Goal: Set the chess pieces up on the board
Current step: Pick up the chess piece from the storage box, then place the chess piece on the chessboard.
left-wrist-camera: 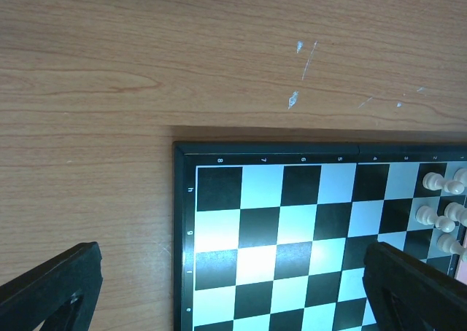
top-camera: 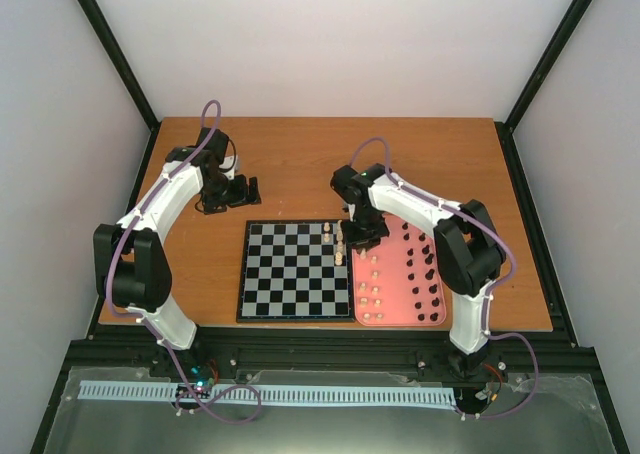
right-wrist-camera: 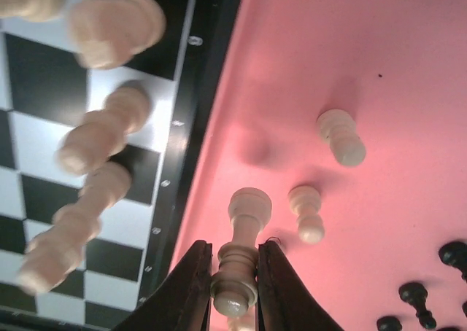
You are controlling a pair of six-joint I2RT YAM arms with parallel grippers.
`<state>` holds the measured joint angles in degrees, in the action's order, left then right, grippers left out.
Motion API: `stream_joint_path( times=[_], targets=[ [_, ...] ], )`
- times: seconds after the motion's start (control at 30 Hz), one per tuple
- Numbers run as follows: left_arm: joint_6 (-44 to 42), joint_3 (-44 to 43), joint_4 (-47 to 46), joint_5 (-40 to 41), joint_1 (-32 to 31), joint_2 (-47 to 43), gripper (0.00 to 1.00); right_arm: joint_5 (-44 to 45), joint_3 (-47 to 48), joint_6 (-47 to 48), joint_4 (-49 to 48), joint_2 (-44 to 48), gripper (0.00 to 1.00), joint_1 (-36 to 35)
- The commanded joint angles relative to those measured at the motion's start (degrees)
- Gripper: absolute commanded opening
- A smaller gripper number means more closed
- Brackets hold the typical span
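Board: the flat black-and-white checkered chessboard with a thin dark border lies on the brown wooden table, at 12 o'clock from the arm bases.
Tray: the pink rectangular tray lies just beside the board's 3 o'clock edge.
Right gripper: the right gripper hangs low over the tray's 11 o'clock corner, by the seam with the board.
Right grip: in the wrist view its black fingers are drawn in to a narrow gap and pinch a cream-white peg-shaped chess piece by the stem. The piece is over pink, and whether its base touches the tray cannot be told.
Left gripper: the left gripper sits over bare wood at 11 o'clock from the board.
Left grip: its fingers are spread wide, one over wood and one over the squares, with nothing between them.
Cream pieces on the board: a few small cream-white pegs stand upright along the board's 3 o'clock edge, toward its 1 o'clock corner.
Cream pieces on the tray: two loose cream pegs stand near the held one, at 4 to 5 o'clock from it. More run down the tray's 9 o'clock side.
Black pieces: the small black pegs stand on the tray's 3 o'clock half.
Table marks: pale scuffs dot the wood at 12 o'clock from the board in the left wrist view.
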<state>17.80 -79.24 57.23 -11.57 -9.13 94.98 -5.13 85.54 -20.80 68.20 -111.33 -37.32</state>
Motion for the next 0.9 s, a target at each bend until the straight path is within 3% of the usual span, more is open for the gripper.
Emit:
stream_joint_path(
  times=[0.0, 0.37, 0.87],
  targets=[
    [0.3, 0.0, -0.5, 0.3, -0.2, -1.7, 1.00, -0.5, 3.3, -1.8, 4.5, 4.5, 0.03, -3.0],
    [0.9, -0.3, -0.5, -0.9, -0.2, -1.6, 1.00, -2.6, 0.4, -5.2, 2.1, 5.0, 0.03, -10.2],
    [0.8, 0.2, -0.9, -0.9, -0.2, -2.2, 1.00, -2.3, -0.1, -2.5, -2.0, 1.1, 0.03, -10.6]
  ],
)
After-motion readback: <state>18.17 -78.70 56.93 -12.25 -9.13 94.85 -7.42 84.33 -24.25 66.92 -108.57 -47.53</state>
